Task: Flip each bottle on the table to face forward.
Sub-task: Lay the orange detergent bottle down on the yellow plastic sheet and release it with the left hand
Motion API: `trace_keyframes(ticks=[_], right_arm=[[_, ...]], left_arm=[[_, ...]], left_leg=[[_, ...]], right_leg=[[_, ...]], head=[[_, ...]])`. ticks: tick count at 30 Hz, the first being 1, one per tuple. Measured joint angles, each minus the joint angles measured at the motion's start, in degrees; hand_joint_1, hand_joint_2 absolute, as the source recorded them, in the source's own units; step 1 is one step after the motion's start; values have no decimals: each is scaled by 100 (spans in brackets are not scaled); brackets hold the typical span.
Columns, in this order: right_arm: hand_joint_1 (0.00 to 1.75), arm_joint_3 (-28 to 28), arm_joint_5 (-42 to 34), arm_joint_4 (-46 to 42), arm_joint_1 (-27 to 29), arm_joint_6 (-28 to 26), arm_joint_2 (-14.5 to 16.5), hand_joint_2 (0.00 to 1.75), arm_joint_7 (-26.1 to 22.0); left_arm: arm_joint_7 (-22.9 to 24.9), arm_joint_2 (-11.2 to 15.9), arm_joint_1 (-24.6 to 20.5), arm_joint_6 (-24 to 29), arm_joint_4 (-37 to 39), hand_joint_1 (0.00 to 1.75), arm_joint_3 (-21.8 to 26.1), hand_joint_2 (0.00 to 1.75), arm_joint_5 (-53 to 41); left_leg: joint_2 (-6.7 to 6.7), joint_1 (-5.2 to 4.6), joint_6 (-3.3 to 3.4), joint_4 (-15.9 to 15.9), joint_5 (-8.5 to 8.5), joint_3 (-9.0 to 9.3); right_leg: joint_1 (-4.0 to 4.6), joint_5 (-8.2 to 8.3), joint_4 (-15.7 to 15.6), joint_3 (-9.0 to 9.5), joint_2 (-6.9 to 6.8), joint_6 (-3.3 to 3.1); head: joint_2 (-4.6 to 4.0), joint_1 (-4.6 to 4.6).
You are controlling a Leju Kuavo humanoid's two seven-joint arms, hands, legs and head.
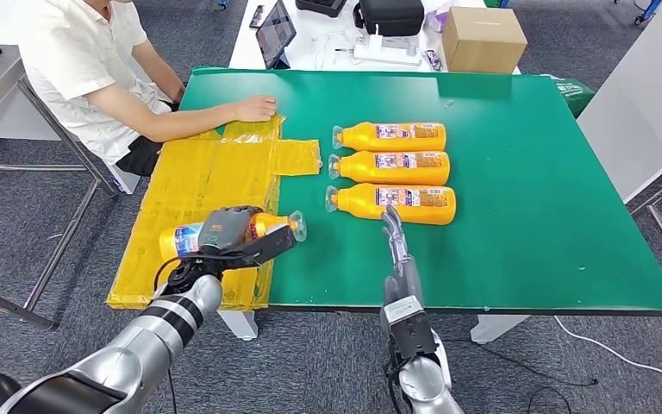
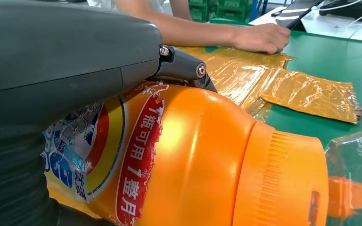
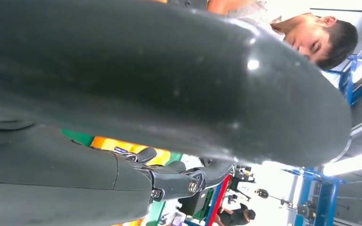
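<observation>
Green matte desk point(image 1: 526, 216) carries the work. Left robot hand point(image 1: 228, 235) clamps a glossy orange bottle point(image 1: 269, 224) lying over crinkled yellow film point(image 1: 207, 172). Right robot hand point(image 1: 394, 237), fingers extended and empty, is raised well above the desk, short of three orange bottles point(image 1: 392, 159) in a row.

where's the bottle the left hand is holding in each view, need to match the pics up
Head view: the held bottle lies under the left hand on the yellow sheet, low and left of centre, clear cap toward the green table.
Left wrist view: it takes up the lower middle, red and blue label beside the hand's grey cover, orange neck at the right.
Right wrist view: I cannot make it out there.
Shared landmark: the person's hand resting on the yellow sheet, in head and left wrist views.
</observation>
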Motion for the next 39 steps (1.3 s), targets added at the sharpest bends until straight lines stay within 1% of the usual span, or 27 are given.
trace_keyframes(ticks=[4,7,8,9,10,11,13,14,15,16,22,27,33,35,37,39], right_arm=[[0,-7,0,63,-16,-2,13,0,-2],[0,-9,-44,100,-28,46,18,0,-10],[0,-10,-82,111,-34,87,19,0,-14],[0,-10,-132,123,-42,141,21,0,-17],[0,-10,-180,135,-52,196,22,0,-17],[0,-10,-223,148,-64,246,23,0,-17],[0,-11,-287,177,-88,322,25,0,-17],[0,-11,-305,193,-100,346,25,0,-17],[0,-12,-315,212,-111,359,26,0,-17],[0,-13,-323,228,-119,369,27,0,-17],[0,-33,-382,322,-125,386,25,0,-21],[0,-55,-393,377,-126,419,25,0,-35],[0,-59,-393,386,-126,420,25,0,-35],[0,-80,-393,421,-130,420,24,0,-37],[0,-151,-369,495,-125,399,19,0,-42],[0,-212,-325,538,-110,373,12,0,-47]], left_arm=[[-11,-4,-65,-15,110,173,32,175,9],[0,-5,-105,-117,179,153,27,175,-103],[19,-5,-129,-228,213,147,13,175,-180],[38,-5,-169,-405,258,147,-9,175,-246],[55,-7,-221,-634,308,137,-33,175,-274],[63,-8,-285,-892,360,112,-54,175,-267],[69,-9,-422,-1379,458,42,-77,175,-203],[71,-7,-482,-1553,502,15,-86,175,-175],[70,-3,-530,-1680,542,3,-98,175,-154],[60,2,-564,-1772,580,0,-111,175,-143],[-89,37,-684,-2111,702,0,-286,175,-256],[-205,9,-715,-2234,703,0,-488,175,-300],[-198,-3,-721,-2257,703,0,-511,175,-292],[-141,-28,-729,-2203,706,0,-586,175,-256],[-335,-68,-721,-2084,685,0,-670,175,56],[-685,-91,-682,-1995,590,0,-685,175,442]], left_leg=[[0,0,0,0,1,1],[0,0,0,0,1,2],[0,0,0,0,1,2],[0,0,0,0,1,2],[0,0,0,0,1,2],[0,0,0,0,1,2],[0,0,0,0,1,2],[0,0,0,0,1,2],[-1,0,0,0,1,2],[0,0,0,0,1,2],[0,0,0,0,1,2],[-1,0,0,0,1,2],[-1,0,0,0,1,2],[-1,0,0,0,1,1],[-1,0,0,0,1,1],[0,0,0,0,1,1]], right_leg=[[0,0,0,1,0,0],[0,1,0,1,0,0],[0,1,0,1,0,0],[0,1,0,1,0,0],[0,1,0,1,0,0],[0,1,0,2,0,0],[0,0,0,3,0,0],[0,0,0,3,0,0],[0,0,0,3,0,0],[0,0,0,3,0,0],[0,1,0,2,0,0],[0,1,0,2,0,0],[0,1,0,2,0,0],[0,1,0,2,0,0],[0,1,0,1,0,0],[0,1,0,1,0,0]], head=[[0,1],[0,0],[0,-1],[0,0],[0,-1],[0,-1],[0,-1],[0,-1],[0,-1],[0,-1],[0,-1],[0,1],[0,1],[0,0],[0,-1],[0,-1]])
